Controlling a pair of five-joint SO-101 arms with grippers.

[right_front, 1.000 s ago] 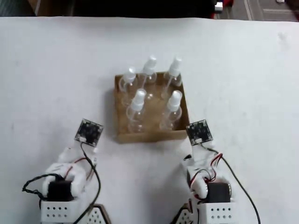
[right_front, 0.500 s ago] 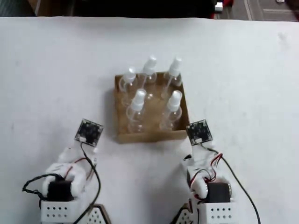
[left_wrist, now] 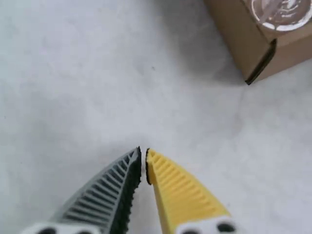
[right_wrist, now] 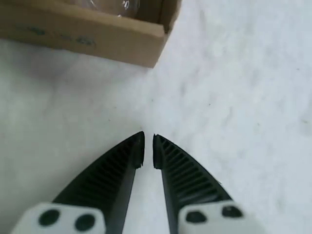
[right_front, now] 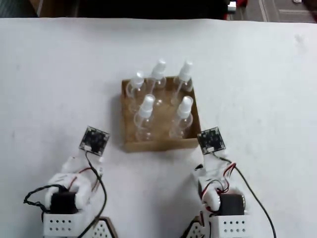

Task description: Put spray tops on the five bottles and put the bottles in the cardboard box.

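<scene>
The cardboard box (right_front: 128, 145) sits at the table's middle with several clear bottles (right_front: 145, 119) standing upright inside, each topped by a white spray top (right_front: 147, 103). Both arms rest folded back at the near edge, a little short of the box. My left gripper (left_wrist: 144, 160), with one grey and one yellow finger, hovers shut over bare table, with a box corner (left_wrist: 253, 53) just ahead of it. My right gripper (right_wrist: 148, 145), black-fingered, is shut with nothing in it, close to the box's near wall (right_wrist: 87, 34). A bottle's base (left_wrist: 282, 10) shows inside the box.
The white table (right_front: 59, 74) stretches wide on both sides of the box and behind it. The wrist camera boards (right_front: 94, 140) sit just left and right of the box's front wall. A dark floor lies past the far edge.
</scene>
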